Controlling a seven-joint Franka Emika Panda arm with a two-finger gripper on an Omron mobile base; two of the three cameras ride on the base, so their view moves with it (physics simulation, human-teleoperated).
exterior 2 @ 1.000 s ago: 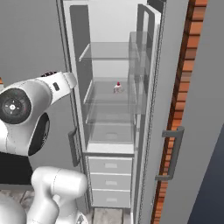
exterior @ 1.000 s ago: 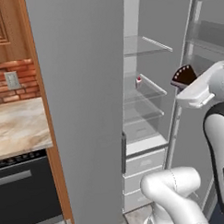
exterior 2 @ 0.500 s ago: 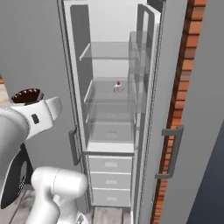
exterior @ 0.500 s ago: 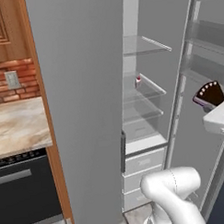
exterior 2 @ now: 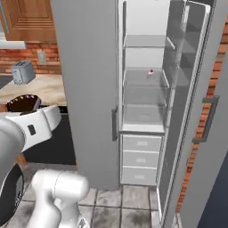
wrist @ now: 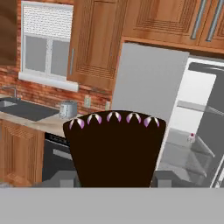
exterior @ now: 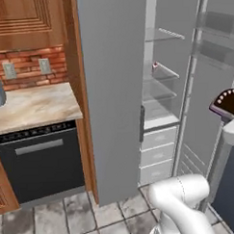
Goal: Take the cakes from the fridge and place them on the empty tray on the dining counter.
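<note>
one cake, chocolate slice point(wrist: 114, 148), clamped in hand point(wrist: 114, 181), clear of fridge point(exterior 2: 147, 111) (door open). white slice point(exterior 2: 150, 73) on fridge shelf. carry step; next: drive to dining worktop, find empty tray.

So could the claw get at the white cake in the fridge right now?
Probably not. The claw is shut on the chocolate cake, so it has no free grip, and it sits back from the fridge. The white cake lies unobstructed on a shelf with the door open.
</note>
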